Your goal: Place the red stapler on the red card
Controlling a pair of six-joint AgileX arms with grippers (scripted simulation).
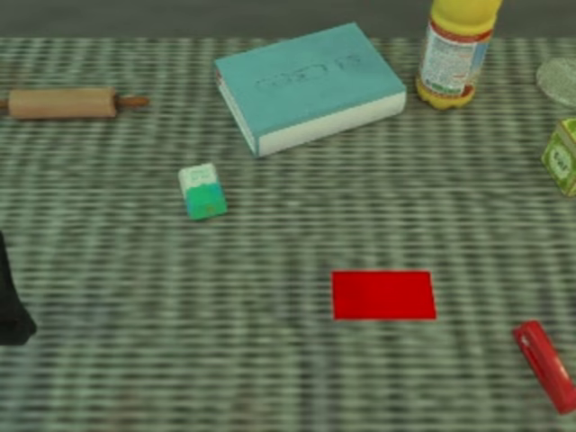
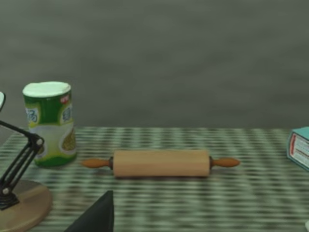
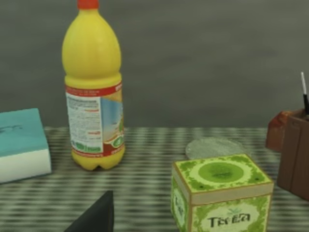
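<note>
The red stapler (image 1: 544, 365) lies flat and slanted near the table's front right corner. To its left, the red card (image 1: 383, 295) lies flat with nothing on it, a clear gap between the two. My left arm (image 1: 11, 310) is parked at the table's left edge, far from both. Its wrist view shows only one dark finger (image 2: 99, 216) off to the side, with bare table where the jaws meet. My right arm is outside the top view. One dark finger (image 3: 99, 215) shows in its wrist view, nothing held. Neither wrist view shows stapler or card.
A teal book (image 1: 309, 85), yellow bottle (image 1: 457, 49), rolling pin (image 1: 63, 103) and glass dish (image 1: 560, 81) line the back. A green tea box (image 1: 563, 157) sits at the right edge, a small teal-and-white box (image 1: 202, 191) left of centre. Green can (image 2: 49, 123), desk lamp (image 2: 19, 164).
</note>
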